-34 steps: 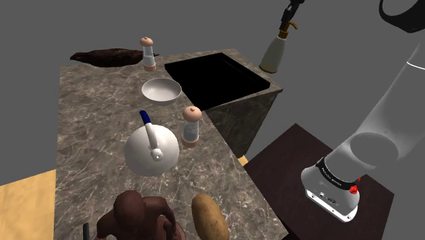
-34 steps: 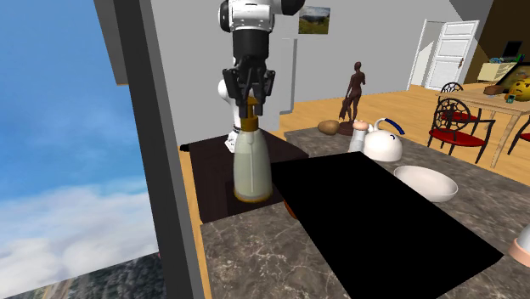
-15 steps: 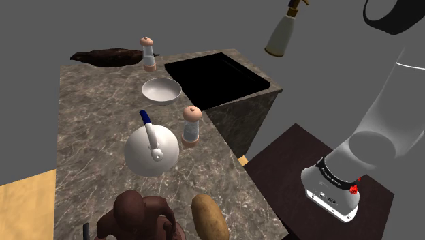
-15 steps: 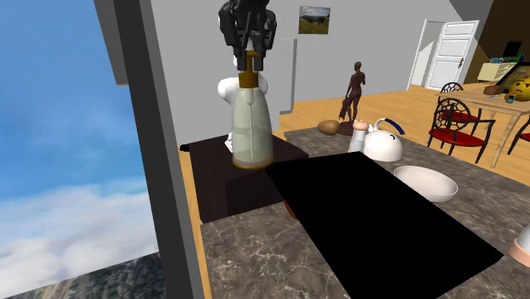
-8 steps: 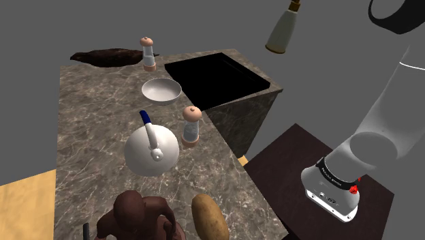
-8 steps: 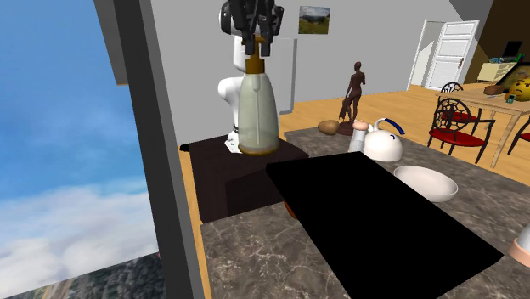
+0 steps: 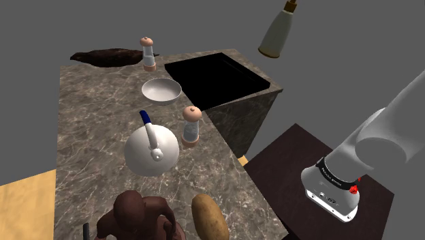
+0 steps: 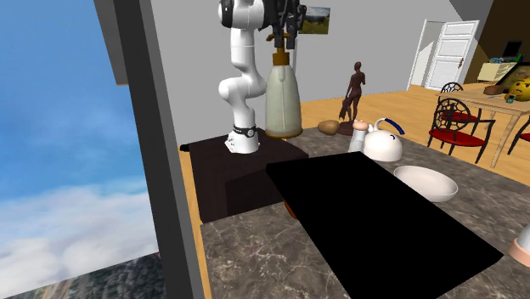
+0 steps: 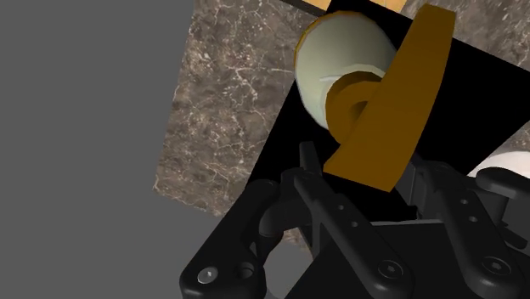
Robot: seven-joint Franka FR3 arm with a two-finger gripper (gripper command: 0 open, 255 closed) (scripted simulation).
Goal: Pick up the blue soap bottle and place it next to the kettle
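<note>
The black gripper (image 8: 281, 38) is closed narrowly on the pump of the soap bottle (image 8: 283, 98) and holds it up in the air. The bottle is cream-bodied with a brown pump rather than blue. In the wrist view the fingers (image 9: 316, 188) clasp the brown pump stem, and the spout slants up past the gripper (image 9: 374, 183) across the cream shoulder of the soap bottle (image 9: 340, 64).

Half a second ago, in the second exterior view, the bottle hung over the dark stand. Now it has swung towards that picture's right, closer to the marble counter (image 8: 255, 246) edge, and the white arm's column stands clear behind it.

In the shoulder view the soap bottle (image 7: 276, 35) sits at the top edge, right of centre, above the black cooktop. It is well apart from the white kettle (image 7: 151, 148) with its blue handle, which is left of centre. That view lays out the counter from above — a bowl (image 7: 161, 89) and two shakers, one (image 7: 191, 126) just beside the kettle. The second exterior view sets the kettle (image 8: 384, 143) right of centre, beyond the cooktop.
</note>
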